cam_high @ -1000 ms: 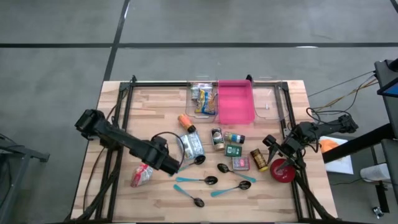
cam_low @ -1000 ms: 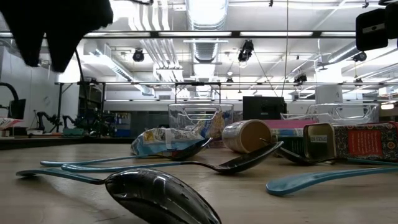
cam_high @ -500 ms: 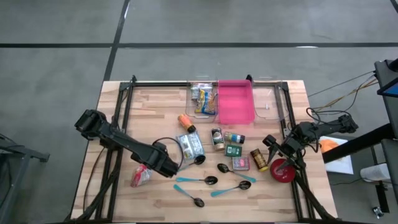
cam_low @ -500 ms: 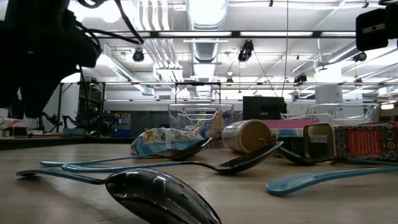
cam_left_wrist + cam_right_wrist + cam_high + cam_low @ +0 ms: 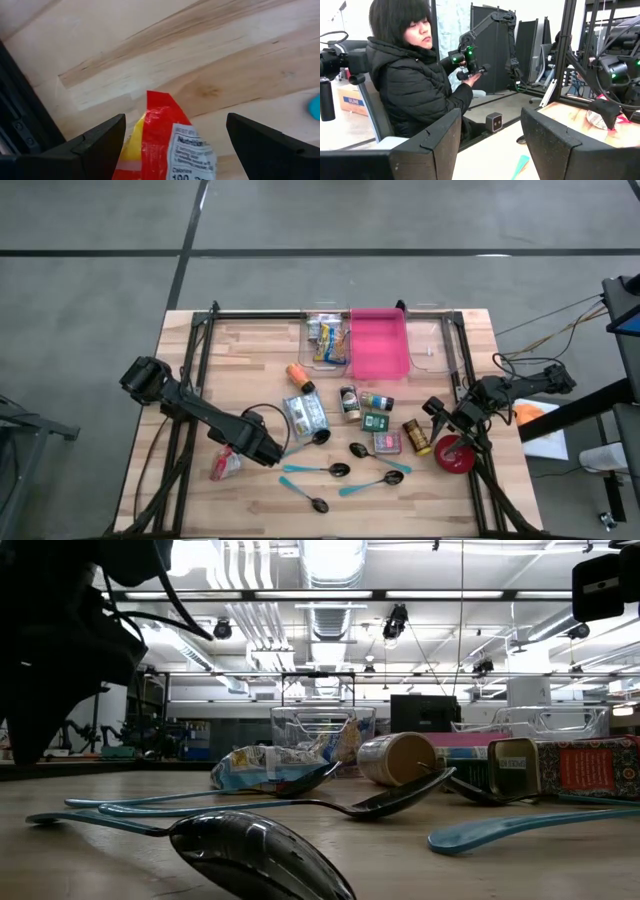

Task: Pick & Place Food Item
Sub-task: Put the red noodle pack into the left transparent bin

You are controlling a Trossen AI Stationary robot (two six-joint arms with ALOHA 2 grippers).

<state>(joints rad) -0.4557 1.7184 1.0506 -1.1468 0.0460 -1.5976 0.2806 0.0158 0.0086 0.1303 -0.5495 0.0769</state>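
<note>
A red-and-yellow snack packet (image 5: pixel 224 464) lies flat on the wooden table near its front left. My left gripper (image 5: pixel 243 454) hangs just above it, pointing down and open. In the left wrist view the packet's end (image 5: pixel 165 142) shows between the two fingers, which stand on either side of it without touching. In the low view this arm is a dark mass (image 5: pixel 45 660) at the left. My right gripper (image 5: pixel 440 420) waits at the table's right edge, pointing level and open (image 5: pixel 490 150), with nothing between its fingers.
At the back stand a pink tray (image 5: pixel 378 358), a clear bin with snacks (image 5: pixel 327 340) and another clear bin (image 5: pixel 436 345). Mid-table lie an orange bottle (image 5: pixel 300 376), a blue-white bag (image 5: pixel 307 416), cans, tins and several teal-handled spoons (image 5: pixel 318 470), and at the right, under my right gripper, a red bowl (image 5: pixel 455 454). A person (image 5: pixel 415 85) sits beyond the table.
My left gripper has come down toward the red-and-yellow packet, shifting a little toward the table's near left. The packet has stayed where it lay.
</note>
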